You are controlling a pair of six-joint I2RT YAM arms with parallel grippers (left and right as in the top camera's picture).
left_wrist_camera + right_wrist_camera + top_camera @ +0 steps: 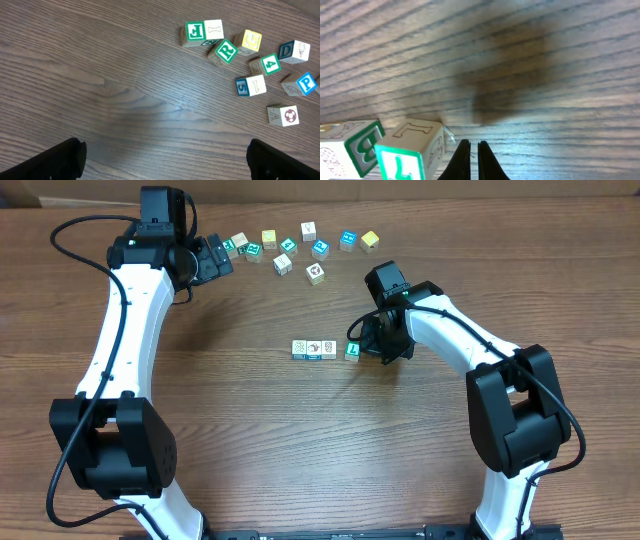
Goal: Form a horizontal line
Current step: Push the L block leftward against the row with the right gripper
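Right wrist view: finds right gripper (470, 145) pinched to a hairline slit, holding nothing, tips low over table (545, 60) just beside L cube (412, 147); contact not resolvable. B cube (350, 145) close beside L cube.

Overhead: puts row (314, 349) mid-table. Three white-faced cubes touching side by side, L cube last at the right arm's end, set off by a slight gap and sitting a touch nearer the robot.

Left wrist view: has left gripper (165, 150) spread wide, nothing between fingers, above the wood near loose cubes (227, 51). Overhead places those scattered along far edge, well apart from row.
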